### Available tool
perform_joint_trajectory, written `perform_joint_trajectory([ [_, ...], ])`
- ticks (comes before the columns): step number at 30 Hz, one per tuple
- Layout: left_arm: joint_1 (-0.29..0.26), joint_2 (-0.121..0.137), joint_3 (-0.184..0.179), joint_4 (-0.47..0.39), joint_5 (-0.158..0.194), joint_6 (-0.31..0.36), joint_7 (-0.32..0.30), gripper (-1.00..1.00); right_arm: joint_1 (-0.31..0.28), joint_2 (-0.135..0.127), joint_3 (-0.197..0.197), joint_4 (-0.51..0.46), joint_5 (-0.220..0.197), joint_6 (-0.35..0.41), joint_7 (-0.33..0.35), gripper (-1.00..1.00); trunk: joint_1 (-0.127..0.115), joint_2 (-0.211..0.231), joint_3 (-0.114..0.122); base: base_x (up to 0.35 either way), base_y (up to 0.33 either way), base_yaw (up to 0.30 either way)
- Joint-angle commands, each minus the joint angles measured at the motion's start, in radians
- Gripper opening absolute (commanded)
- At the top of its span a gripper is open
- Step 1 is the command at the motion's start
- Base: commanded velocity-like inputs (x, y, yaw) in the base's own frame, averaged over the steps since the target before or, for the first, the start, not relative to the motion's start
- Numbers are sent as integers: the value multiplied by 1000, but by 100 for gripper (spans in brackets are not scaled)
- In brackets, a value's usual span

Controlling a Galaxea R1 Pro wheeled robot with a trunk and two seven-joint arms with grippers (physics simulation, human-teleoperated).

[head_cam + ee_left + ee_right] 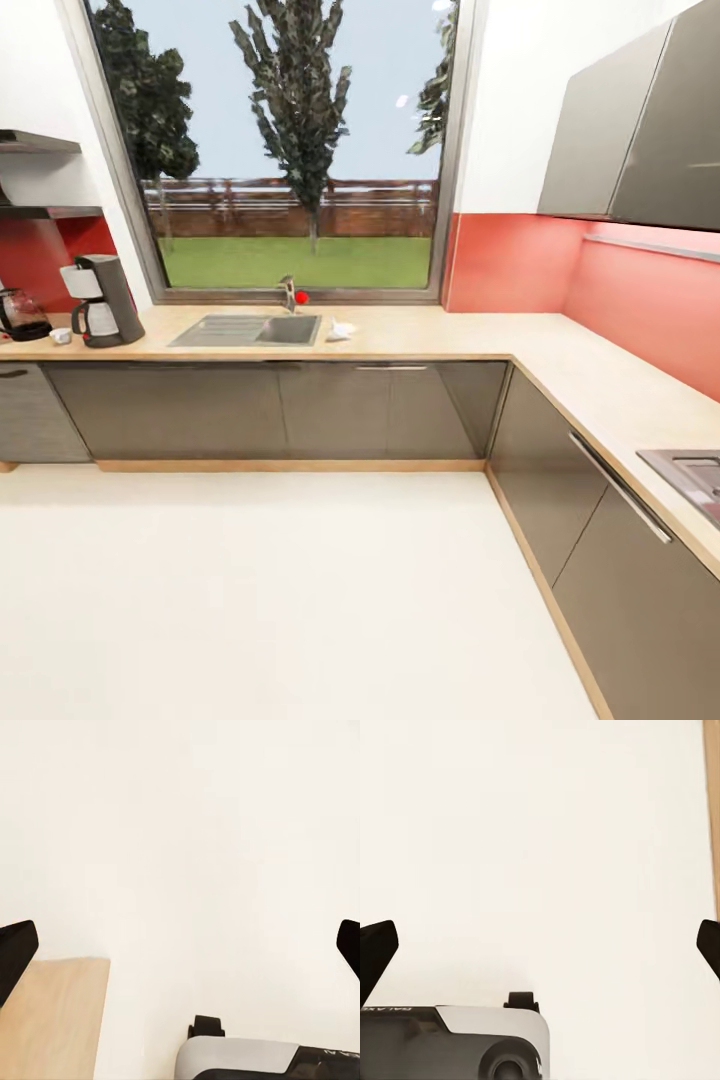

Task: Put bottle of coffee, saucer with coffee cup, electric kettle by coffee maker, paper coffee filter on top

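Observation:
The dark coffee maker stands on the wooden countertop at the far left in the head view. Beside it, at the picture's edge, sits a dark glass kettle, and a small white item lies between them. Another small white object rests just right of the sink; I cannot tell what it is. Over pale floor, my left gripper is open with its black fingertips spread wide. My right gripper is open in the same way, nothing between its fingertips.
Two wall shelves hang at the upper left above the kettle. The counter runs in an L, with a hob on its right arm and grey cabinets below. My own base shows under the left gripper.

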Motion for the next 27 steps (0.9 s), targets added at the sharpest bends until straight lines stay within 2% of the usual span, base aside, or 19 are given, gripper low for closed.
perform_joint_trajectory([
  [1,-1,0,2,1,0,-3,0,100,-1,0,-1,0,0,-3,0,100,1,-2,-2,339,0,0],
  [14,-1,0,2,1,0,-3,0,100,-1,0,0,0,0,-3,0,100,1,-2,-2,339,0,28],
  [27,-1,0,1,1,-1,-3,0,100,-1,0,1,0,0,-3,0,100,1,-2,-2,334,-27,246],
])
